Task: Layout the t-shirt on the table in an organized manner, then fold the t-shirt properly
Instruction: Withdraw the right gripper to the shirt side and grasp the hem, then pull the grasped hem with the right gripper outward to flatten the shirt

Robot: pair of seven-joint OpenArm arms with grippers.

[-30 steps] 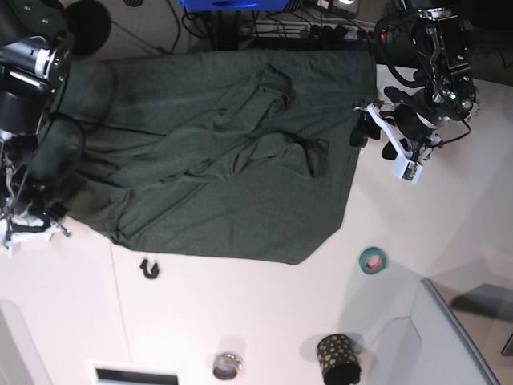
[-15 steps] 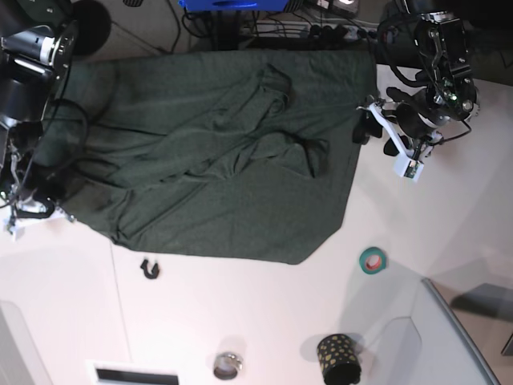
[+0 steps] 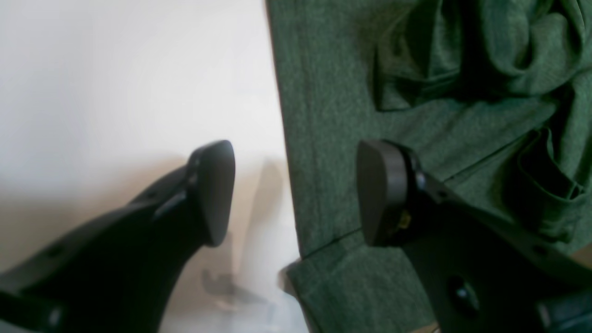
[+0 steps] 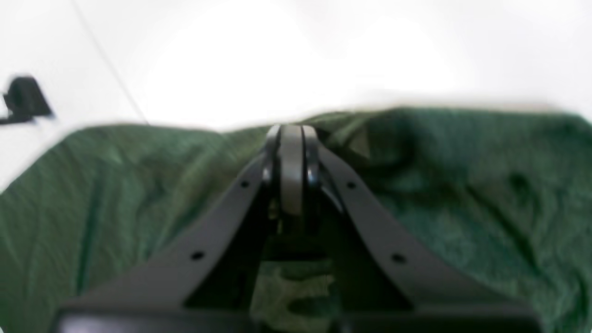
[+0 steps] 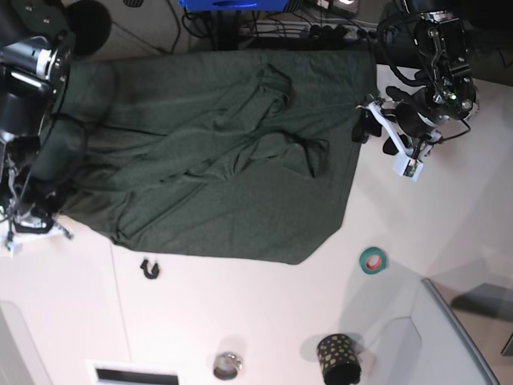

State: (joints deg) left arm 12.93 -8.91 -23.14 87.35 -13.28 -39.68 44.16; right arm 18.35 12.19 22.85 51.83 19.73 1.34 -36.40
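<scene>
The dark green t-shirt (image 5: 216, 160) lies spread and wrinkled across the far half of the white table (image 5: 256, 313), with folds bunched near its middle. My right gripper (image 5: 50, 210) sits at the shirt's lower-left edge. In the right wrist view my right gripper (image 4: 291, 148) is shut, fingertips pressed together on the t-shirt's (image 4: 462, 185) hem. My left gripper (image 5: 371, 131) hovers open at the shirt's right edge. In the left wrist view my left gripper (image 3: 296, 194) straddles that edge: one finger (image 3: 212, 189) over bare table (image 3: 115, 69), the other over the t-shirt (image 3: 333, 92).
A teal tape roll (image 5: 372, 260), a black dotted cup (image 5: 337, 358), a small metal ring (image 5: 227, 366) and a black clip (image 5: 148, 268) lie on the near table. A grey bin (image 5: 453, 337) fills the lower-right corner. Cables run along the far edge.
My right gripper has closed on the shirt's left hem and its wrist has shifted slightly. The left gripper stays open at the right edge, barely moved.
</scene>
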